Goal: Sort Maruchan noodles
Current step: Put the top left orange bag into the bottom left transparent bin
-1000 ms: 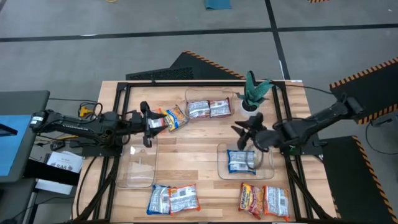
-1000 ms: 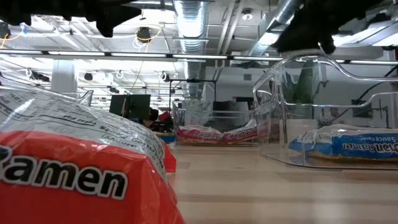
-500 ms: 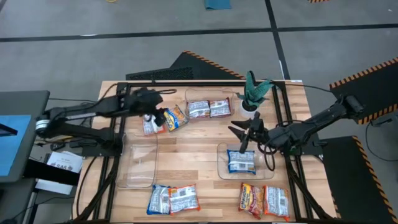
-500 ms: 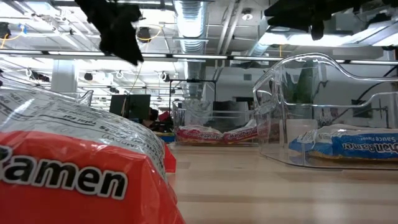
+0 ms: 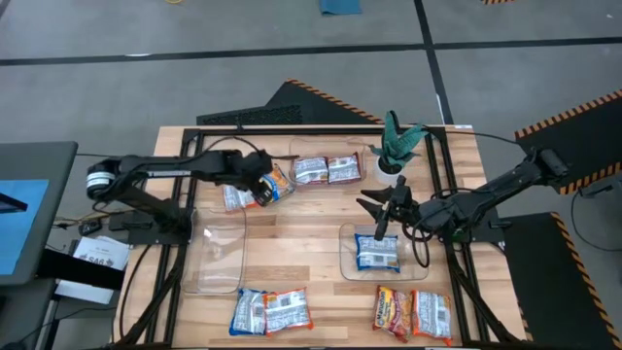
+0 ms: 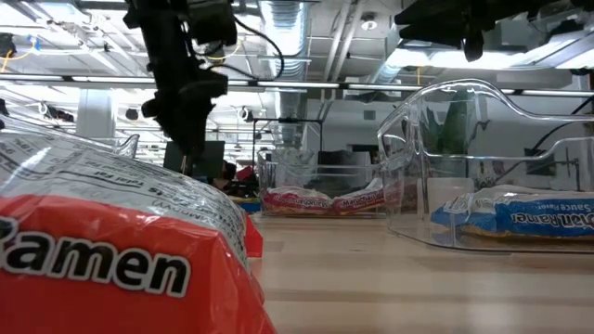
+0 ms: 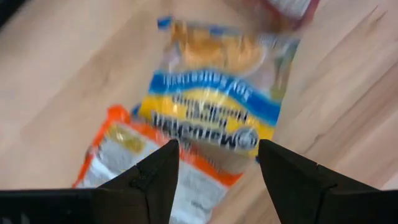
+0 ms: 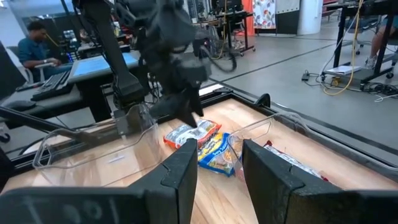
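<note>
My left gripper point(image 5: 257, 181) is open and points down over two loose noodle packets at the table's far left: a yellow-and-blue one point(image 7: 211, 115) and an orange-and-white one point(image 7: 127, 163) lying partly under it. Its fingers straddle them from above, and no touch shows. My right gripper point(image 5: 382, 210) hangs open above the far edge of the right clear bin point(image 5: 420, 261), which holds a blue packet point(image 5: 376, 252). Two whitish-red packets point(image 5: 327, 170) lie in the far bin. The left bin point(image 5: 219, 258) holds nothing.
Along the near edge lie a blue packet point(image 5: 248, 311), an orange-red one point(image 5: 289, 309) and two red ones point(image 5: 411, 312). A green potted plant point(image 5: 397, 144) stands at the far edge beside my right arm. Bare wood lies between the bins. A person point(image 8: 34, 43) sits beyond the table.
My left arm has lowered from higher up over the table's left side. Its gripper has come down over the two loose packets, now tipped to point down. The packets and bins lie where they were.
</note>
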### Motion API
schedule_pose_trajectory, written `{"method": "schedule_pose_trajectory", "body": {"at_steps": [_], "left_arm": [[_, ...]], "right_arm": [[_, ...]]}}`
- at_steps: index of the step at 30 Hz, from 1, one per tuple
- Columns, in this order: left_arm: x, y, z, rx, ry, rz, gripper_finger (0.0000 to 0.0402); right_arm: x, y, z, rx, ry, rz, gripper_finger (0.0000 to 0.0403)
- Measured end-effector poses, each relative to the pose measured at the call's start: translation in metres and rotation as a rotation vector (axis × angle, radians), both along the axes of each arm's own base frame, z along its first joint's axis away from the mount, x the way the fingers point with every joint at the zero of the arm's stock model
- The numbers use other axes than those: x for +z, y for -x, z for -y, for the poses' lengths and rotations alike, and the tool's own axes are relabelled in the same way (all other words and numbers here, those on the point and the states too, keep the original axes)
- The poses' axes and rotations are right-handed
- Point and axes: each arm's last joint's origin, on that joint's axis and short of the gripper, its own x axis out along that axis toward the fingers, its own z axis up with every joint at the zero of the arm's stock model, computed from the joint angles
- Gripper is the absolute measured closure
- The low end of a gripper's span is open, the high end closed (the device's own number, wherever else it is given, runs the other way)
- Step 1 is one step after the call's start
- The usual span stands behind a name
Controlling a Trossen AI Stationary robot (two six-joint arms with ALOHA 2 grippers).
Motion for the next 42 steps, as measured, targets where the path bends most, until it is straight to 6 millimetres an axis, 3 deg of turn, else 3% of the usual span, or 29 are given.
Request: {"method": "schedule_pose_trajectory", "body": {"at_steps": [8, 14, 22, 26, 32, 36, 42], "left_arm": [[-0.033, -0.011, 0.018, 0.003, 0.058, -0.175, 0.0196], [-0.057, -0.020, 0.020, -0.006, 0.052, -0.272, 0.0196], [-0.066, -0.022, 0.017, 0.017, -0.040, -0.333, 0.0199], [-0.066, -0.021, 0.017, -0.002, -0.060, -0.349, 0.0242], [-0.066, -0.021, 0.016, -0.044, -0.092, -0.376, 0.0385], [-0.062, -0.020, 0.016, -0.074, -0.116, -0.403, 0.0399], [-0.033, -0.024, 0.016, -0.104, -0.149, -0.345, 0.0401]], "right_arm": [[0.000, 0.000, 0.000, -0.001, -0.017, 0.007, 0.0251], [0.000, 0.000, 0.000, -0.001, -0.022, 0.008, 0.0251], [0.000, 0.000, 0.000, -0.001, -0.022, 0.008, 0.0251], [0.000, 0.000, 0.000, 0.000, -0.022, 0.007, 0.0251], [0.000, 0.000, 0.000, 0.000, -0.022, 0.007, 0.0251], [-0.001, 0.000, 0.000, 0.000, -0.019, 0.002, 0.0251], [-0.001, 0.000, 0.000, 0.000, -0.018, -0.001, 0.0251]]}}
